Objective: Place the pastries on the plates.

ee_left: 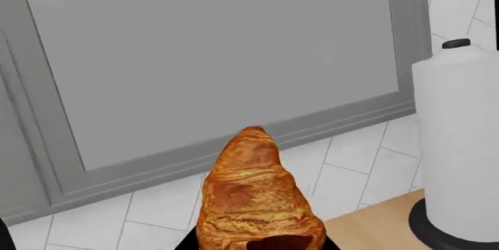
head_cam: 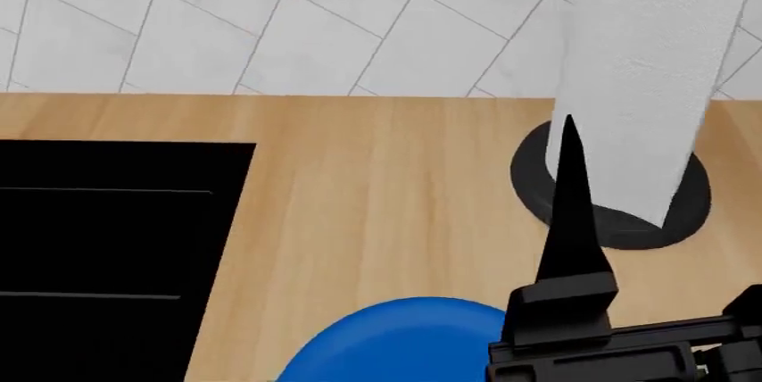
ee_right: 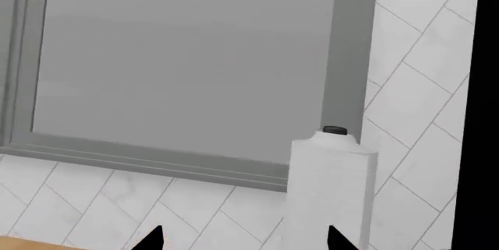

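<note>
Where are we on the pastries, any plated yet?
Nothing shows as plated. The part of the blue plate that the head view shows is bare. In hand: the left hand holds one croissant, lifted, with the wall and the paper towel roll behind it. The right hand is open and empty. Left: set this croissant on a plate, then the second one; it and the grey plate are out of view.

A white paper towel roll [head_cam: 643,78] stands upright on its round black base [head_cam: 613,195] at two o'clock on the wooden counter [head_cam: 381,212]. A black sink [head_cam: 102,257] lies at nine o'clock. Behind, white tiles [head_cam: 298,16] and a grey framed panel [ee_left: 210,57].
</note>
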